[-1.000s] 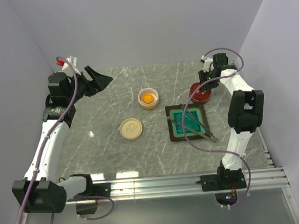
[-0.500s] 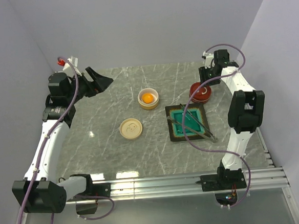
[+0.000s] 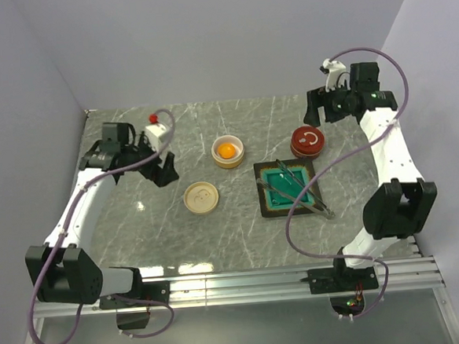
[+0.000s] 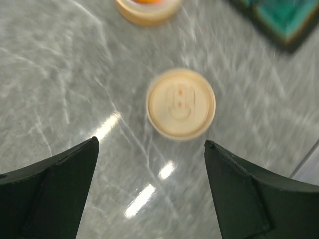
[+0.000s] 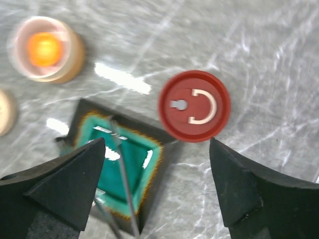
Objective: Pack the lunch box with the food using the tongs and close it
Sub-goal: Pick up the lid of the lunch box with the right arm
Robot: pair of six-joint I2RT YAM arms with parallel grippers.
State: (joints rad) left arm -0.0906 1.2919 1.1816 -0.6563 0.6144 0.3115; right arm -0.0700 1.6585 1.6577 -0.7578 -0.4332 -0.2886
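Note:
An open cream round lunch box [image 3: 227, 150] holds one orange disc of food [image 3: 226, 150]. Its cream lid [image 3: 201, 197] lies flat on the table. The silver tongs [image 3: 303, 189] lie across the teal tray [image 3: 277, 202]. My left gripper [image 3: 166, 173] hovers open to the left of the cream lid [image 4: 181, 103], holding nothing. My right gripper [image 3: 321, 114] is open at the back right, above a red-lidded round box [image 3: 308, 141]. In the right wrist view, the red lid [image 5: 194, 105], the tongs [image 5: 121, 167] and the tray [image 5: 140, 169] show between the empty fingers.
The walls stand close on the left, back and right. The red box sits just behind the tray's far right corner. The metal rail with both arm bases runs along the near table edge [image 3: 284, 278].
My right gripper has opened, let go of the red-lidded box and drawn up and back. My left arm has swung from the back left corner toward the cream lid.

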